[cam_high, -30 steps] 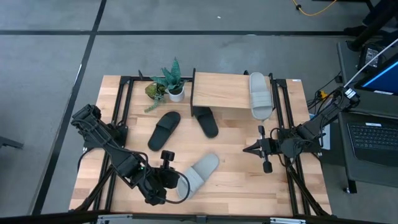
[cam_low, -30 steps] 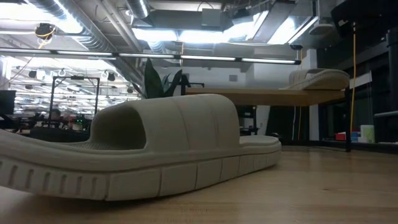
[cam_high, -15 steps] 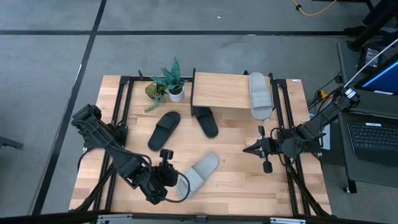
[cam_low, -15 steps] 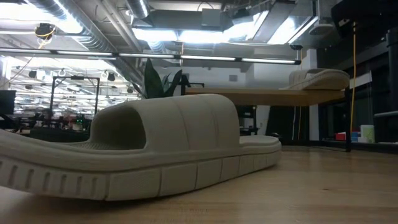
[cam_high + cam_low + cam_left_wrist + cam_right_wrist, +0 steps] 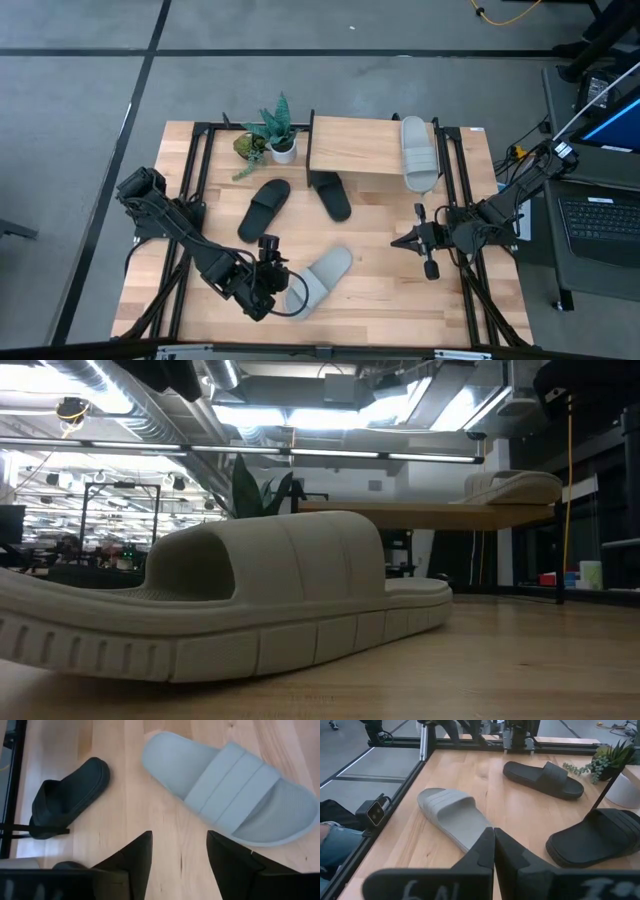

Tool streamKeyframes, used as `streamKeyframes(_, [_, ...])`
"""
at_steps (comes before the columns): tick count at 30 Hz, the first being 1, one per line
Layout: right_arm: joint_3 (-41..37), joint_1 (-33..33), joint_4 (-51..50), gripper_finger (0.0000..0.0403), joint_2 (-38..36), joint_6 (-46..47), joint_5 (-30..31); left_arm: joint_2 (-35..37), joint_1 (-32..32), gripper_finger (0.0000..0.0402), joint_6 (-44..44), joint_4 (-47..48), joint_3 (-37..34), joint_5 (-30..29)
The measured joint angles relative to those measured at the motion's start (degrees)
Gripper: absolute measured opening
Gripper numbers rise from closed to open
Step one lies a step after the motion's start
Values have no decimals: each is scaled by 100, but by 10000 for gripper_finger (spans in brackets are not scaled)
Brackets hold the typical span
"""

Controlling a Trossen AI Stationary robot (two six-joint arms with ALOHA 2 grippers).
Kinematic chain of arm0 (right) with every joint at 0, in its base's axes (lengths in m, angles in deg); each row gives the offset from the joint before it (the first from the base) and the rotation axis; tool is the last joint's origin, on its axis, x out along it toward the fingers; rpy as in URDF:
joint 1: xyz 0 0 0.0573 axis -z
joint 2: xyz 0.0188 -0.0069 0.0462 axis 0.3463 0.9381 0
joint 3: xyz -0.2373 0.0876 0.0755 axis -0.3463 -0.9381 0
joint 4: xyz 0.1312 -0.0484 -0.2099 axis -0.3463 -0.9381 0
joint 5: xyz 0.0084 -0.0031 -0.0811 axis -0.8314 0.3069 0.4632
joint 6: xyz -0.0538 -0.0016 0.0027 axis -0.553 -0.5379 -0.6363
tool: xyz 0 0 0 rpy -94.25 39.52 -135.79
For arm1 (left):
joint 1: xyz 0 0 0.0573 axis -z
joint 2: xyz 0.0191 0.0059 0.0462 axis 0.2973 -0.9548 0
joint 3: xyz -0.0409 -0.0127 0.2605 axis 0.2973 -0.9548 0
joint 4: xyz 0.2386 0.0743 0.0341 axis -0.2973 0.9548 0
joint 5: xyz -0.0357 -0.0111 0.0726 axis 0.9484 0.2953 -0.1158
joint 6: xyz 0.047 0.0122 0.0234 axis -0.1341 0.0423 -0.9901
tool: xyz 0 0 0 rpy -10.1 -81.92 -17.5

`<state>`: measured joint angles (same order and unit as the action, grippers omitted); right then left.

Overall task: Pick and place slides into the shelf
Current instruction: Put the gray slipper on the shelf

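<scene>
Light grey ribbed-sole slide (image 5: 322, 279) lay on our tabletop; our left gripper (image 5: 283, 297) hovered spread beside it, right gripper (image 5: 398, 240) pressed together.

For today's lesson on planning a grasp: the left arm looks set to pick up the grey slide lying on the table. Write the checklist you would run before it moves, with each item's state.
1. Left gripper open: ok, fingers spread apart.
2. Grey slide on the table in front of that gripper: ok, it lies just ahead, untouched.
3. Slide free of neighbours: ok, black slide on the table lies apart.
4. Room on the shelf: ok, bare board beside the grey slide on top.
5. Right gripper out of the way: ok, shut, hanging at the table's right side.
6. Second black slide fully placed: cannot tell, partly under the shelf.
</scene>
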<state>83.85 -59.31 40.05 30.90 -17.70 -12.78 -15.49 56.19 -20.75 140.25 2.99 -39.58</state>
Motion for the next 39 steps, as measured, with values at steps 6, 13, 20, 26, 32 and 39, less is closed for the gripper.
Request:
streamKeyframes(6, [0,0,-2,6,0,-21,0,0,26,179,1,-182,0,72])
streamKeyframes(13, [0,0,-4,6,0,-24,-2,0,209,179,-151,-903,2,423])
streamKeyframes(20, [0,0,-4,6,0,-14,-4,0,469,179,732,-1194,2,605])
streamKeyframes(26, [0,2,-4,6,0,136,-7,-26,708,179,659,-1850,7,626])
streamKeyframes(32, [0,2,68,6,-2,138,-5,-75,846,179,779,-1991,9,625])
streamKeyframes(39, [0,2,83,6,-2,133,-4,-350,848,179,672,-2549,11,858])
